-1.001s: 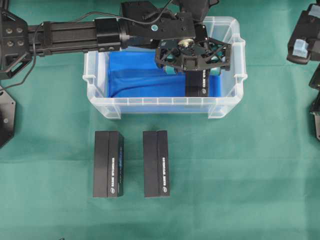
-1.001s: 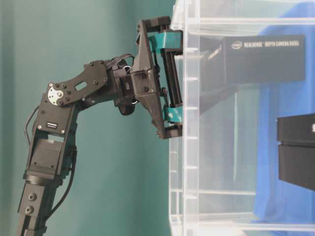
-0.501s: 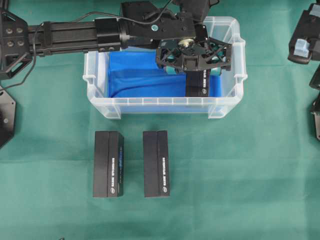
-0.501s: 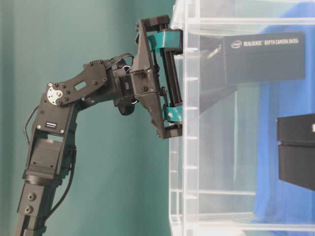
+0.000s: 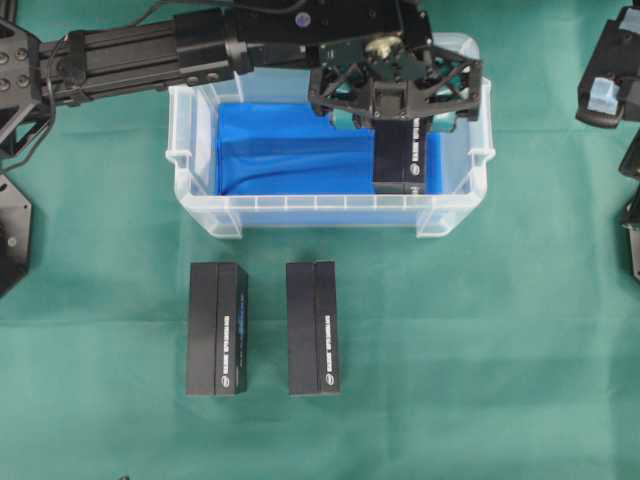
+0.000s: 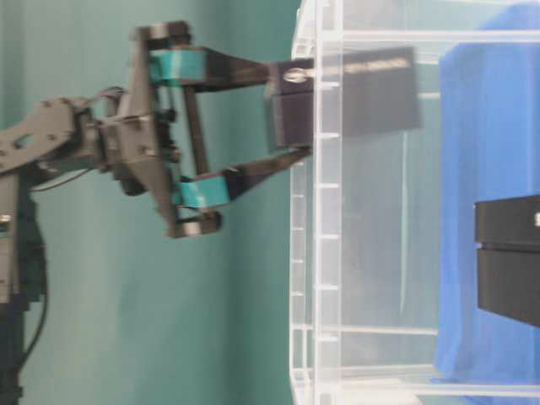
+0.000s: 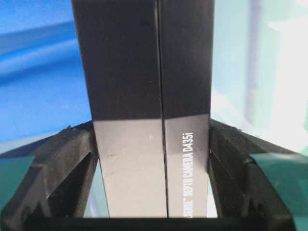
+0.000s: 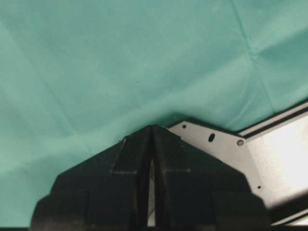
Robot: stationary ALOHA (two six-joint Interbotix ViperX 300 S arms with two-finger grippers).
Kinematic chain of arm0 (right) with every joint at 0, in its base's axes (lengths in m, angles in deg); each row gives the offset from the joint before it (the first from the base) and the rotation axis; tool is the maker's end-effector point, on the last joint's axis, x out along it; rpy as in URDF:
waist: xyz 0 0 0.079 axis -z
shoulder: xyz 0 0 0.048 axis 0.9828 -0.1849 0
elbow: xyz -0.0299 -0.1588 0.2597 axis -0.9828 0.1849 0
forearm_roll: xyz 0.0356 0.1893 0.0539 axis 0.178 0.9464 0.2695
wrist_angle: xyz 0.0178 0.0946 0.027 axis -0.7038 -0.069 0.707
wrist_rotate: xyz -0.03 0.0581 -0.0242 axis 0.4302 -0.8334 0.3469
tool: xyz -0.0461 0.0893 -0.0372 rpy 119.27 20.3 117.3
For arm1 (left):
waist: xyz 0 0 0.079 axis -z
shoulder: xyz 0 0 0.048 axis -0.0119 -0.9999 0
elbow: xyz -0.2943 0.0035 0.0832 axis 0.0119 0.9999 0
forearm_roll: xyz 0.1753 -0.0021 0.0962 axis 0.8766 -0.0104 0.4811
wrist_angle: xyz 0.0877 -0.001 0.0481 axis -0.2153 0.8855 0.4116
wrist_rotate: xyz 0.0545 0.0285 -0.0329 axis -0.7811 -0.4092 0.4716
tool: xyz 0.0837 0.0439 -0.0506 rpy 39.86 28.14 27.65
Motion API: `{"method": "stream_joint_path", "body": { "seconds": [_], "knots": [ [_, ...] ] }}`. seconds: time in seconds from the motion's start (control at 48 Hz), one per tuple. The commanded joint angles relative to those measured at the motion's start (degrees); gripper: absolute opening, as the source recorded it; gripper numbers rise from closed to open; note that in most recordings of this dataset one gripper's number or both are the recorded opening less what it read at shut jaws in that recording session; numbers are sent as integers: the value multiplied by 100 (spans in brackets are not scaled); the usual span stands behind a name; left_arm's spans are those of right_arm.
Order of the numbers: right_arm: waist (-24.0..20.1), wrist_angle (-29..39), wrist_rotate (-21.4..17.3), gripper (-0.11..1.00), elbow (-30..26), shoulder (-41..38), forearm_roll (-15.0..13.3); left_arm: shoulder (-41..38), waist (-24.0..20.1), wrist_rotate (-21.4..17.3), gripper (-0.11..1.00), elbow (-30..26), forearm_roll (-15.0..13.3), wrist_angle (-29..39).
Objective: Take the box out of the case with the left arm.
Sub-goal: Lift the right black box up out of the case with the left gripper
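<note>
My left gripper (image 5: 395, 92) is shut on a black box (image 5: 400, 155) and holds it upright over the right end of the clear case (image 5: 300, 205). In the table-level view the fingers (image 6: 253, 173) clamp the box (image 6: 354, 103) at its top end. That end stands past the case rim (image 6: 316, 253), while the other end is still between the walls, off the blue cloth (image 5: 290, 150). The left wrist view shows the box (image 7: 149, 96) filling the gap between both fingers (image 7: 72, 159). My right gripper (image 8: 151, 139) is shut on nothing above the green cloth.
Two more black boxes (image 5: 217, 328) (image 5: 312, 328) lie side by side on the green table cloth in front of the case. The right arm (image 5: 605, 95) sits at the right edge of the table. A metal plate (image 8: 221, 144) lies below the right gripper.
The left gripper has risen with the box, lifting it off the blue cloth and partly past the case rim. The right arm has not moved.
</note>
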Motion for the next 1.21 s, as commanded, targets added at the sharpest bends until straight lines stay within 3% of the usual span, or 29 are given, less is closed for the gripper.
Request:
{"method": "stream_joint_path", "body": {
  "seconds": [0.0, 0.73, 0.938, 1.189],
  "knots": [
    [0, -26, 0, 0, -44, 18, -18, 211, 26, -18, 62, -510, -35, 246],
    [0, -26, -9, 0, -44, 18, -18, -791, 141, -35, 61, -3507, -44, 2215],
    [0, -26, -9, 0, -44, 18, -18, -923, 141, -35, 60, -3858, -35, 2646],
    [0, -18, -44, 0, -44, 18, -18, -932, 141, -35, 60, -3858, -35, 2742]
  ]
}}
